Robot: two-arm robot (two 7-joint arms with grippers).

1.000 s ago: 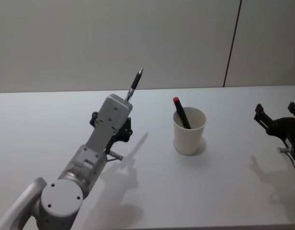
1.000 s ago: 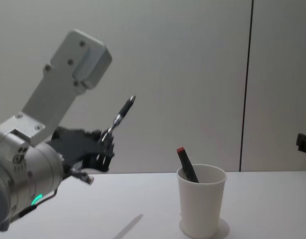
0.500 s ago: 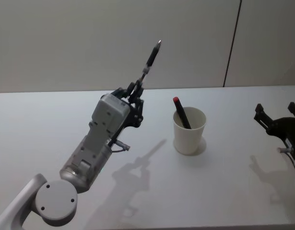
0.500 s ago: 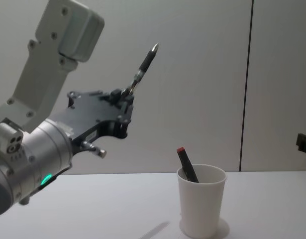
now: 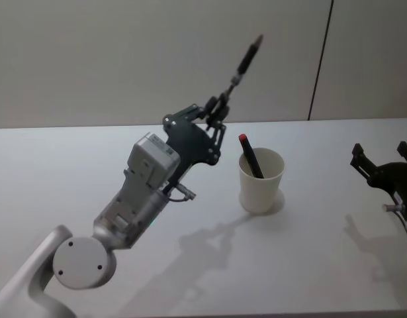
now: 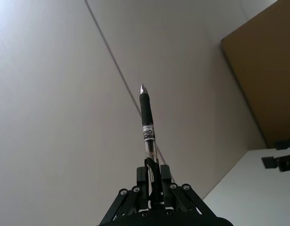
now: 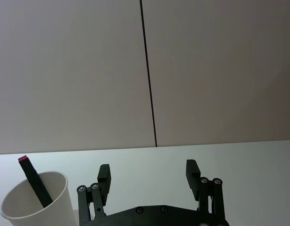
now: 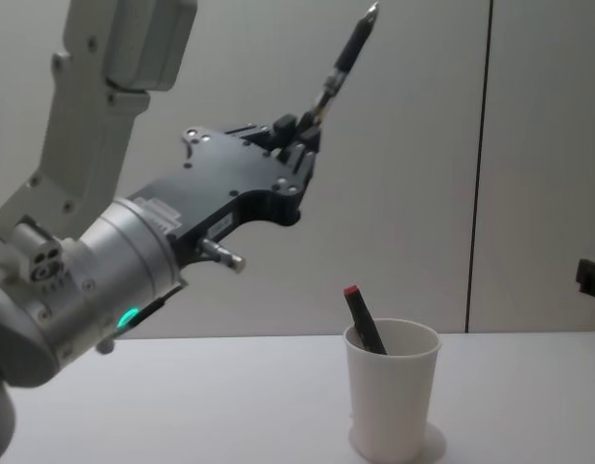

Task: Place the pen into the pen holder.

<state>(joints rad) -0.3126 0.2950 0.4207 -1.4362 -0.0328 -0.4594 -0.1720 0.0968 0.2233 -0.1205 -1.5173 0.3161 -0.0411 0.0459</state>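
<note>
The pen [image 8: 345, 56] is riding high in the air, well above the table [image 5: 309, 258]. It is being held by its lower end and is sticking out of the left gripper [image 8: 305, 135] with its silver tip pointing up. Its long axis is leaning up and toward the robot's right, not hanging down. The left gripper's fingers are closing tight on the barrel, with most of the pen's length showing free beyond them.

The cup [image 8: 392, 391] is standing upright on the table, below the gripper and off to its right. A second pen with a red cap [image 8: 360, 319] is already leaning inside it against the left of the rim. In the chest view the held pen's tip is sitting roughly over the cup's left rim, but far above it, and the held end is lying further left.

So the coming move is looking like a carry rightward and up, with the pen still pointing up.

The right gripper [image 7: 149, 176] is waiting at the table's right edge, fingers spread wide and holding nothing.
</note>
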